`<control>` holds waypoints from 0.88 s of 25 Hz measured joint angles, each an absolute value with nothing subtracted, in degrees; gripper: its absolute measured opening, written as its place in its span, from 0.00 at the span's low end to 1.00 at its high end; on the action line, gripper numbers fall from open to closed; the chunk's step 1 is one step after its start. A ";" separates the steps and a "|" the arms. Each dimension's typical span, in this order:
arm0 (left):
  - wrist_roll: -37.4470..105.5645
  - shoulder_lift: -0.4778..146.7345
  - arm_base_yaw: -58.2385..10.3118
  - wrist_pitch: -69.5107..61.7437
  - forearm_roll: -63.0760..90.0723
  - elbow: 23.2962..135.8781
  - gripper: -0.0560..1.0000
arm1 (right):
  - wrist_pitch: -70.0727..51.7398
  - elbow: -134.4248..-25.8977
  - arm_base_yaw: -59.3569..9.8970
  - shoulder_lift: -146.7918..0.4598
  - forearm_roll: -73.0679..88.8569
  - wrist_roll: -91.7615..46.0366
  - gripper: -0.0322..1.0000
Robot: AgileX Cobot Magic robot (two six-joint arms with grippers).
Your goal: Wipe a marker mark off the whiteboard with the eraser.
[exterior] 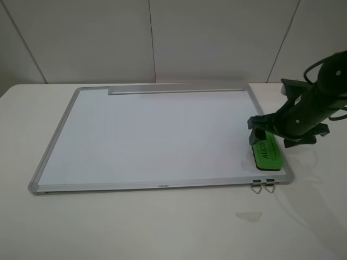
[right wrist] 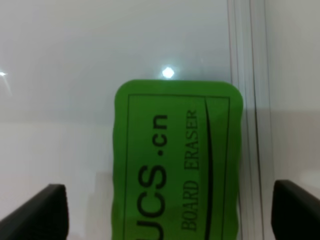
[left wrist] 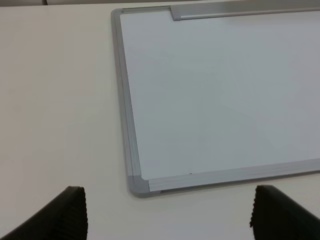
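Observation:
The whiteboard (exterior: 152, 135) lies flat on the table, silver-framed, with its grey tray strip (exterior: 176, 90) along the far edge. No marker mark shows on it in any view. The green eraser (exterior: 266, 153) rests on the board by its near right corner, lettering up. My right gripper (exterior: 262, 130) hangs over the eraser's far end. In the right wrist view it (right wrist: 170, 205) is open, its fingers (right wrist: 47, 210) wide on both sides of the eraser (right wrist: 175, 165) with gaps between. The left gripper (left wrist: 167, 212) is open over bare table, near the board's corner (left wrist: 137, 184).
Two small metal clips (exterior: 263, 185) hang on the board's near edge under the eraser. A small pale scrap (exterior: 248, 216) lies on the table in front of them. White table surrounds the board; a wall stands behind it.

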State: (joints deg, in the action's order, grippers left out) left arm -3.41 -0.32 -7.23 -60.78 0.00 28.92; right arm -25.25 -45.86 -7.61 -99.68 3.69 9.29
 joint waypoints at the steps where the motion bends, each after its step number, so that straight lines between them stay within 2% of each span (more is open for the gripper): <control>1: -3.41 -0.32 -7.23 -60.78 0.00 28.92 0.70 | -26.12 -45.86 -7.61 -99.68 3.69 9.29 0.82; 5: -3.41 -0.32 -7.23 -60.78 0.00 28.92 0.70 | -31.96 -47.36 -7.61 -99.68 3.57 8.85 0.82; 13: -3.41 -0.32 -7.23 -60.78 0.00 28.92 0.70 | -66.75 -60.49 -7.61 -99.01 2.94 0.74 0.83; 17: -3.41 -0.32 -7.23 -60.78 0.00 28.92 0.70 | -69.01 -59.76 -7.61 -95.92 0.70 0.37 0.83; 22: -3.41 -0.32 -7.23 -60.78 0.33 28.92 0.70 | -69.37 -53.29 -7.61 -85.83 0.00 0.37 0.83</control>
